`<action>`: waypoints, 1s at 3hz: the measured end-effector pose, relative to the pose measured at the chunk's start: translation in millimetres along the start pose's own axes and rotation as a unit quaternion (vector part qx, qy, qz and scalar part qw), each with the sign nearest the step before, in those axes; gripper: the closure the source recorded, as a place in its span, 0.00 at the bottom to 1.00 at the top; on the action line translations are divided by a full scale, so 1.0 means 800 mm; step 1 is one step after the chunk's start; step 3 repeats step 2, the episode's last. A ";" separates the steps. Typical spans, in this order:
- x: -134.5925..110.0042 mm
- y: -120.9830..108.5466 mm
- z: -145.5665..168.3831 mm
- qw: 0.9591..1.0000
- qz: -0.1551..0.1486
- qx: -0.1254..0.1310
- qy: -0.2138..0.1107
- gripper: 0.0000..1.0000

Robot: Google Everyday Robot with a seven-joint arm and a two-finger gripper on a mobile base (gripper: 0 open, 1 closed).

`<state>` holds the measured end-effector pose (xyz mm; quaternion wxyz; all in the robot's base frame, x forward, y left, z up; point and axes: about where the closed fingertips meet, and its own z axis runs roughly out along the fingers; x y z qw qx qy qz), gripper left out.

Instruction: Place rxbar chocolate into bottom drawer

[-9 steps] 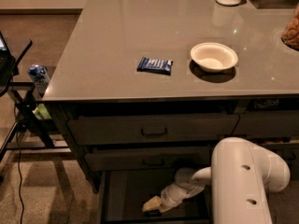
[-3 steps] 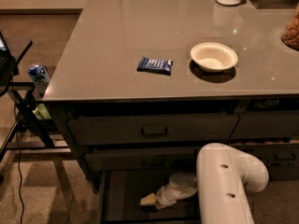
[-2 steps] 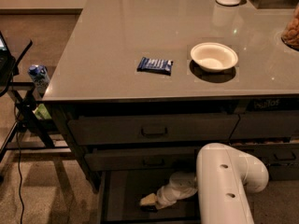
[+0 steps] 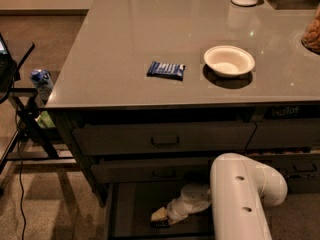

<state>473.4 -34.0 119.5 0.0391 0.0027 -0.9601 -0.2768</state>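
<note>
The bottom drawer (image 4: 131, 209) is pulled open under the grey counter, showing its dark floor. My white arm (image 4: 242, 196) reaches down into it from the right. My gripper (image 4: 160, 216) is low inside the drawer, close to the floor. A small dark flat thing (image 4: 160, 225), apparently the rxbar chocolate, lies right under the gripper's tip. I cannot tell whether the gripper still touches it.
A blue-wrapped bar (image 4: 166, 70) and a white bowl (image 4: 229, 60) lie on the counter (image 4: 125, 29). Two shallower handled drawers (image 4: 165, 139) above are closed. A blue-and-white can (image 4: 41, 81), a black stand and a cable are at the left.
Since three seconds ago the arm has shifted left and the gripper has gone lower in the drawer. Over the last second it has barely moved.
</note>
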 end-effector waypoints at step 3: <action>0.000 0.000 0.000 1.000 0.000 0.000 0.000 0.00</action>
